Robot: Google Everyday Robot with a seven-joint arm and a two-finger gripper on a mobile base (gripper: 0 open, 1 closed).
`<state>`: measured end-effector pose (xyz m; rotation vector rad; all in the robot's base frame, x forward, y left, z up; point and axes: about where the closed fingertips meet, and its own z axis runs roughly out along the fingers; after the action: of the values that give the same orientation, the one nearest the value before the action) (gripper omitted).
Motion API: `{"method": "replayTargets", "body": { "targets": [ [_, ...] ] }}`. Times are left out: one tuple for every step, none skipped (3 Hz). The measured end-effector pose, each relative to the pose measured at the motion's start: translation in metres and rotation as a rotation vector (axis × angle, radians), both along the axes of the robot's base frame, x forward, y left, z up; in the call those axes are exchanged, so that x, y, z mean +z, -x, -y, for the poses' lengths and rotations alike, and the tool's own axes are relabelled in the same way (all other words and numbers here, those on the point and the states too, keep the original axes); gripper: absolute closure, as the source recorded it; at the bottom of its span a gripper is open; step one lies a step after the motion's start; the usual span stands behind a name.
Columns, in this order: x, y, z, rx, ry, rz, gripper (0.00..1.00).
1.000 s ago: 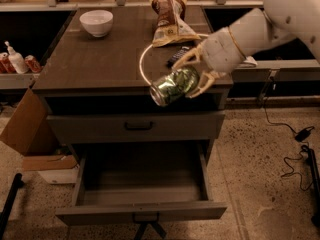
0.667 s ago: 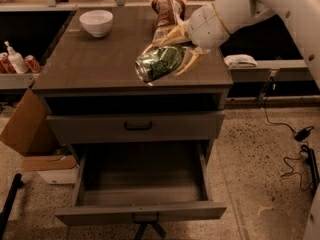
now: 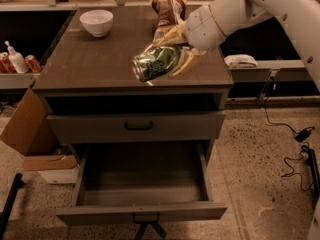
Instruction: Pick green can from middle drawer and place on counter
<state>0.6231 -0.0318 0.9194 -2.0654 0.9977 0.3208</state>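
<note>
My gripper (image 3: pixel 167 54) is shut on the green can (image 3: pixel 156 62), a shiny dented can held on its side with its silver end pointing left. It hangs just above the front right part of the counter (image 3: pixel 90 66), a grey-brown wood-grain top. The white arm reaches in from the upper right. Below, the middle drawer (image 3: pixel 142 211) is pulled open and its inside shows nothing in it. Above it sits a shut shallower drawer front with a black bar handle (image 3: pixel 138 126).
A white bowl (image 3: pixel 96 22) stands at the counter's back left. A brown snack bag (image 3: pixel 167 11) lies at the back, just behind the gripper. Red cans and a white bottle (image 3: pixel 15 59) sit on a shelf at left. A cardboard box (image 3: pixel 27 126) leans at lower left. Cables (image 3: pixel 295 154) lie on the floor at right.
The gripper has carried the green can up and to the left, from beside the counter's front right edge to over the counter top.
</note>
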Motion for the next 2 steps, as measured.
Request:
{"method": "replayTargets", "body": {
  "targets": [
    [0.002,-0.012,-0.024,-0.108,-0.009,-0.01,1.0],
    [0.006,-0.025,-0.04,-0.215,-0.045,-0.044,1.0]
  ]
}}
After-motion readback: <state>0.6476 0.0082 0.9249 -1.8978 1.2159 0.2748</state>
